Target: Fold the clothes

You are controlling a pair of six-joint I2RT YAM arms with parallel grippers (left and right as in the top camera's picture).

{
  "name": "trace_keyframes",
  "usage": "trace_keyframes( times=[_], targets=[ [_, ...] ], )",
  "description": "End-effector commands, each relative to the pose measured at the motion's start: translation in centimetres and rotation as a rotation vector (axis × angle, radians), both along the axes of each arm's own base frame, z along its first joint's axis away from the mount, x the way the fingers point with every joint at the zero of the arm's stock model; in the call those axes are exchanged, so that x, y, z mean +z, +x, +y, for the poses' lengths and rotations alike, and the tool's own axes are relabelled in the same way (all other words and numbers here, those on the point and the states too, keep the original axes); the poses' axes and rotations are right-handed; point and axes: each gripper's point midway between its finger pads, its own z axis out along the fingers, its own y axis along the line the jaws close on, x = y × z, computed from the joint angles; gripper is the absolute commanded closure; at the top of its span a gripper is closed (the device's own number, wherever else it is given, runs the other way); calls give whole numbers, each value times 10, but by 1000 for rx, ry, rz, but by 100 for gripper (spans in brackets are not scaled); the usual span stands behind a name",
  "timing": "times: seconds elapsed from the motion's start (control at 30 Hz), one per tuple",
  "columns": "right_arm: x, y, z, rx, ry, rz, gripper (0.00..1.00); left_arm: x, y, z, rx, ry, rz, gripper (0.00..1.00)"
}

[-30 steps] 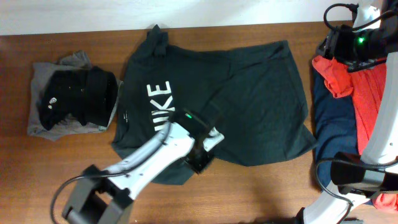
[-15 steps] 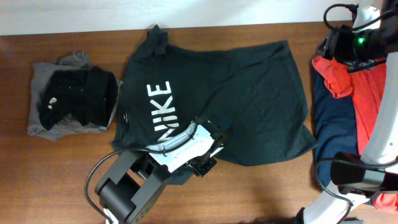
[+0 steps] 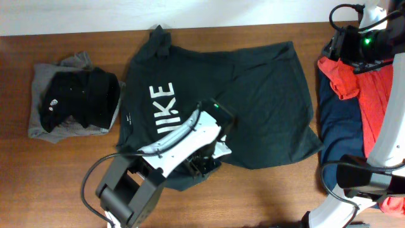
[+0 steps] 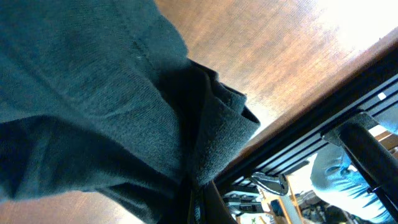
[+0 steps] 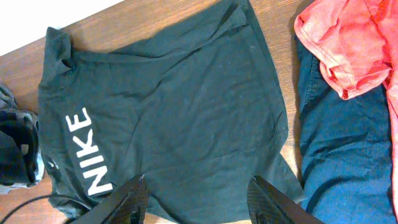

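Overhead evenly lit, sharp. Left wrist: T-shirt (image 4: 93, 93) blurred close-up, glare on table (image 4: 323, 37) upper right.

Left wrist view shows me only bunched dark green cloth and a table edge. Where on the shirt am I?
Observer: The left gripper is at the near edge of the Nike T-shirt, beside the N of the white letters, close to the front of the table.
Operator: Is the rest spread out?
Observer: Yes, mostly flat with wrinkles, far sleeve pointing away.
Operator: And the right arm?
Observer: The right gripper is raised at the far right, jaws open, holding nothing.
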Motion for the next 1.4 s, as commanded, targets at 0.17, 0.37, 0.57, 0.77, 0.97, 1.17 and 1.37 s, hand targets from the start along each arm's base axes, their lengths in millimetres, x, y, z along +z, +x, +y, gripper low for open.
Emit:
trace_keyframes(
  times=[0.17,0.37,0.57,0.77,0.97,1.17,1.37],
  targets=[
    [-1,2,-2,-4,-1,-1,44,-8,88,43,274,-133,-125,97],
    [-1,2,-2,-4,-1,0,44,-12,130,82,405,-165,-213,68],
    [-1,2,-2,-4,-1,0,44,10,129,77,486,-222,-161,42],
    [-1,1,-2,-4,-1,3,44,-4,103,50,367,-126,-164,42],
    [-1,1,-2,-4,-1,3,44,-16,89,56,327,46,-232,43],
    [-1,1,-2,-4,-1,2,44,-28,87,70,321,160,-302,43],
    [-1,1,-2,-4,-1,3,44,-36,99,63,365,128,-359,44]
  ],
)
